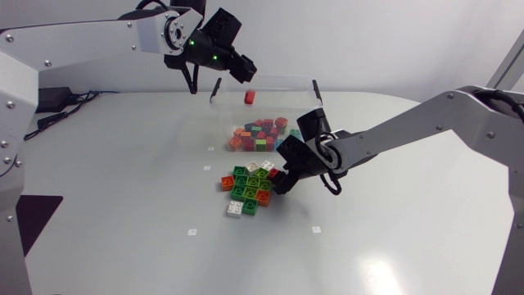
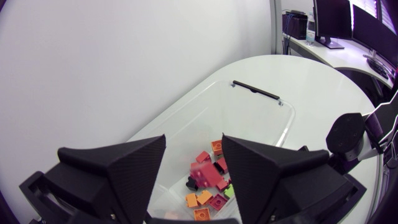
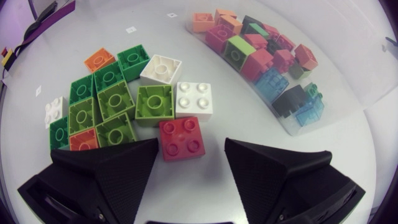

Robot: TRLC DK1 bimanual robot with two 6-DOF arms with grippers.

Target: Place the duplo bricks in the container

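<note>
My left end effector hung open above the container, an airborne brick beneath; my right end effector sat open astride a red brick for grasping.

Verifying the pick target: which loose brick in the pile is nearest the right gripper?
The red brick, studs up, right at the right gripper's open fingertips; it is the only red one there, and the white brick lies just beyond it.

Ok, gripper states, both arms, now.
Left gripper: open, empty, over the container.
Right gripper: open, red brick between its jaws, not gripped.
</note>
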